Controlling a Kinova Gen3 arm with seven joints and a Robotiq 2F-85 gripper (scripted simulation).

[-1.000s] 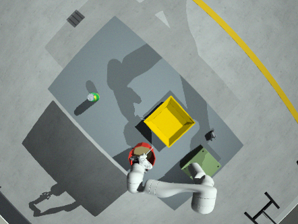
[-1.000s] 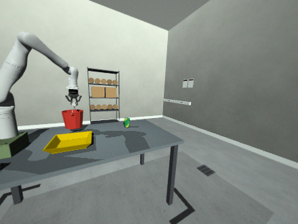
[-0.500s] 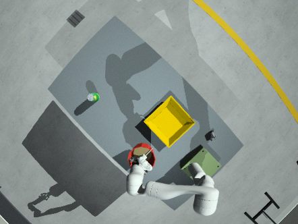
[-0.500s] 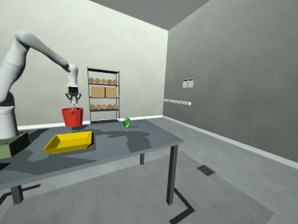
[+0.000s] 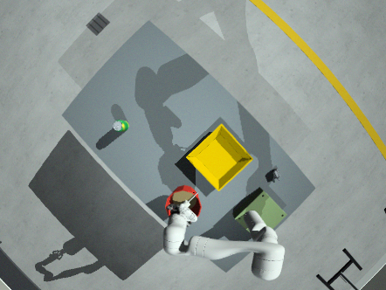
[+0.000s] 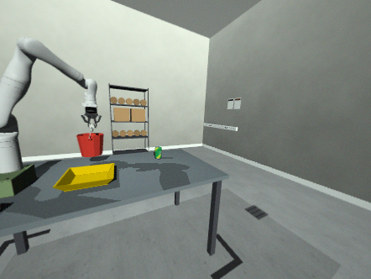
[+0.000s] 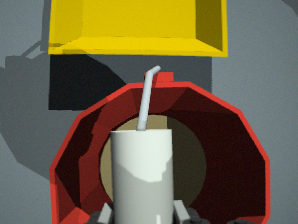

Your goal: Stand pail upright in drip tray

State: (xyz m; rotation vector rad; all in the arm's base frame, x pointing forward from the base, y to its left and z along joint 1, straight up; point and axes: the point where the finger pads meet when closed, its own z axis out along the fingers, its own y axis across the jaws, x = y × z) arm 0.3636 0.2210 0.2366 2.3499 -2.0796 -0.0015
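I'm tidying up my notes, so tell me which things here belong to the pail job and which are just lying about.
Belongs to the job:
red pail, hanging from the gripper
yellow drip tray

Lying about:
green can
small dark object
shelf rack
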